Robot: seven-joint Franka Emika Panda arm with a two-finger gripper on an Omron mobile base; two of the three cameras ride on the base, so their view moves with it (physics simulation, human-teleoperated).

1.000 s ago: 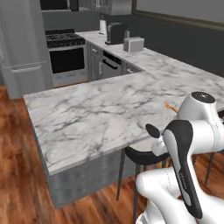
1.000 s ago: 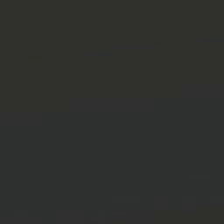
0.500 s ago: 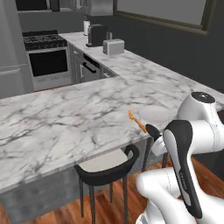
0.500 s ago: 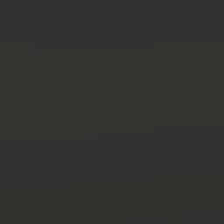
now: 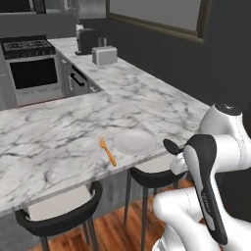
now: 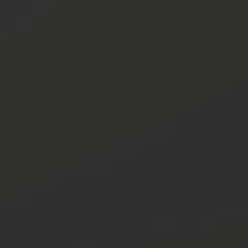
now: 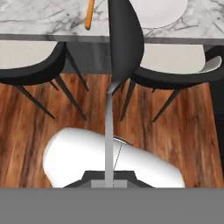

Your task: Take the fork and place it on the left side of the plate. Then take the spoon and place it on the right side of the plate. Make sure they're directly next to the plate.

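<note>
The end effector [image 7: 108, 183] pinches the thin handle of the spoon [image 7: 124, 48] at the bottom of the hand view, and the dark oval bowl stands out ahead of it, up toward the near edge of the desk [image 7: 39, 19]. In the left base view the spoon's bowl [image 5: 170, 145] shows just past the white arm, off the desk's near edge and to the right of the plate [image 5: 134, 141], near it but not touching. The plate lies flat on the marble desk [image 5: 59, 137] close to that near edge. The fork [image 5: 108, 151] lies on the desk just left of the plate, at a slant, tines pointing away from the edge, apart from the plate's rim by a narrow gap. Black stools [image 5: 63, 215] with pale seats stand under the desk edge below the plate, over a wooden floor [image 7: 30, 131].
</note>
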